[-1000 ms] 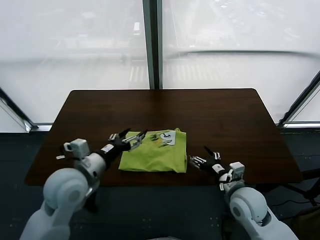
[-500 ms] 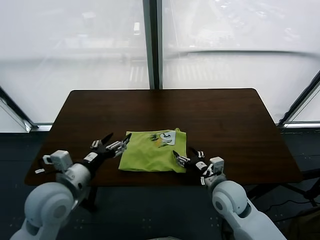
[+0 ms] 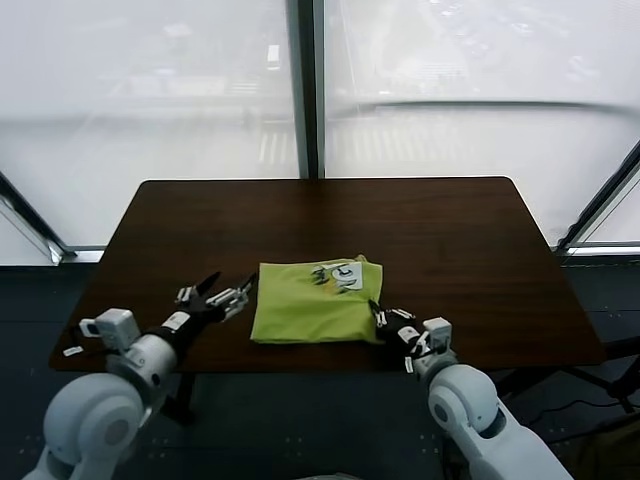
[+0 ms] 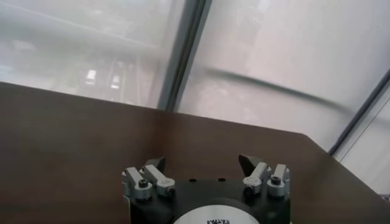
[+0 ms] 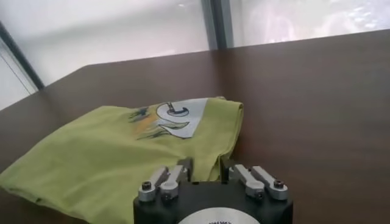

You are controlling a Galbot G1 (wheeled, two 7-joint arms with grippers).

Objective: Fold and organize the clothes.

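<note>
Lime-green fabric of the folded T-shirt (image 3: 308, 301) is spread near the front edge of the dark table (image 3: 450, 230). Its near right edge is pinched by the closed right gripper (image 3: 382, 318). Beside its left edge, apart, the left gripper (image 3: 228, 291) is held wide.

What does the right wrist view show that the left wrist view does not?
Only the right wrist view shows the lime-green T-shirt, folded with its print up, and the right claw shut on its near edge. Only the left wrist view shows the left claw, open over bare wood, no fabric in sight. Both share the dark table and the windows behind it.
</note>
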